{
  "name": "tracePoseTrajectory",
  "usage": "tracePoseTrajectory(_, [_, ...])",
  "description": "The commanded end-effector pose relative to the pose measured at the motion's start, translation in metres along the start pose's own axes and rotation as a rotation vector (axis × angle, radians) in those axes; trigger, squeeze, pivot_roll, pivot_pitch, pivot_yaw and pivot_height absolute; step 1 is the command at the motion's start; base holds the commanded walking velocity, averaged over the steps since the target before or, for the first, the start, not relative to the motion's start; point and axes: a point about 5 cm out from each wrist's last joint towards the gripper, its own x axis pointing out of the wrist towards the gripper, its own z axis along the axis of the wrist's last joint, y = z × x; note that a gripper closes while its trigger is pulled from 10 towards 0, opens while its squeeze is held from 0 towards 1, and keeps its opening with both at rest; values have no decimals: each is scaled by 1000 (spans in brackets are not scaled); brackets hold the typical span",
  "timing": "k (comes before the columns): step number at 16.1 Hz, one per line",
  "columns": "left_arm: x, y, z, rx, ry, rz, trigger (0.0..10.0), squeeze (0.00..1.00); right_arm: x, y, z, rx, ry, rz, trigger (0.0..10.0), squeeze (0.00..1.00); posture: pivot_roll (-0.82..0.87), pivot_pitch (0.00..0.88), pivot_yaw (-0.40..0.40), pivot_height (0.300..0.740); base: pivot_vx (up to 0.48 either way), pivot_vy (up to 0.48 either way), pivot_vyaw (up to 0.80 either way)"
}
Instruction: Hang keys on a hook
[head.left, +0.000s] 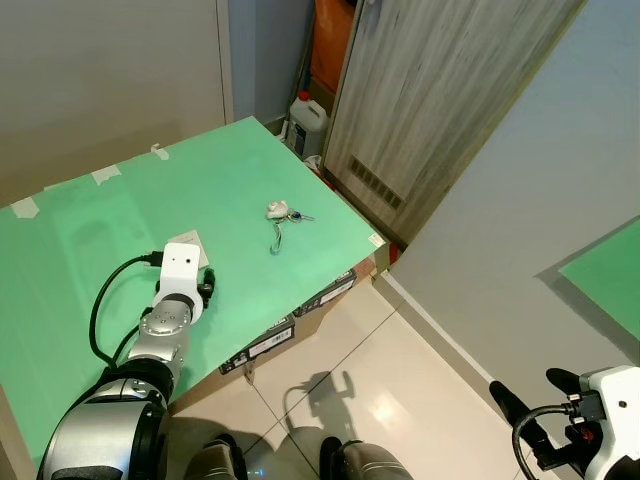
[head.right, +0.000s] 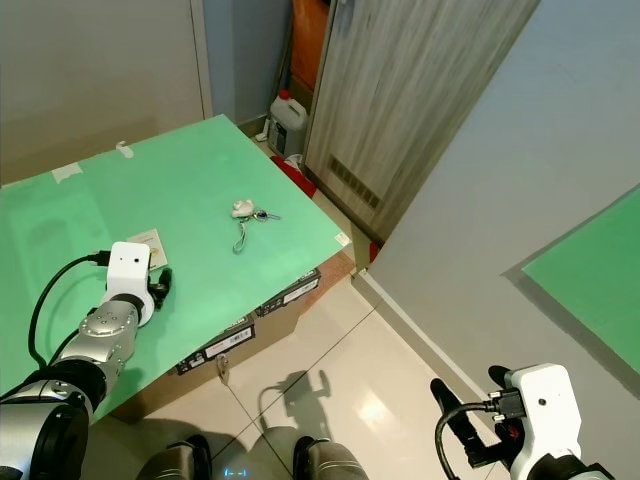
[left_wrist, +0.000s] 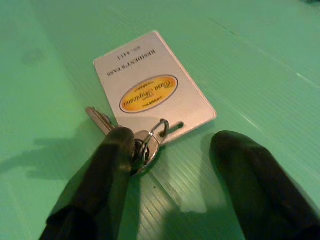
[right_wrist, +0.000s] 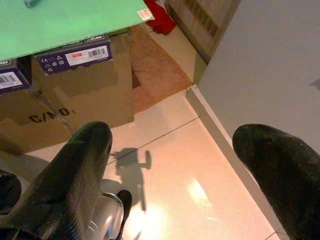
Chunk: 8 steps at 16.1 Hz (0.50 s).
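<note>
1. Two key bunches: one far on the green board (head.left: 283, 213), one nearer left, with a pass card (left_wrist: 152, 93).
2. Two grippers: left (left_wrist: 172, 165), right (right_wrist: 175, 170).
3. One jug (head.left: 307, 112).

Head views are bright and sharp, w/ soft even light. Glare spot on the floor tiles (head.left: 385, 405) at 6 o'clock, robot shadow beside it. Left wrist view is dimmer, green-tinted; fingers (left_wrist: 107, 185) blurred, approx. out of focus.
</note>
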Motion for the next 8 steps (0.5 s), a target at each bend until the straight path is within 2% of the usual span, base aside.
tracePoseTrajectory(1, [-1, -5, -7, -25, 41, -22, 0, 0, -3, -4, 0, -3, 12, -26, 10000, 0, -373, 196, -141, 740, 0, 0, 0])
tracePoseTrajectory(8, [-1, -1, -6, -41, 40, -14, 0, 0, 0, -6, 1, -10, 14, -20, 10000, 0, -366, 187, -143, 740, 0, 0, 0])
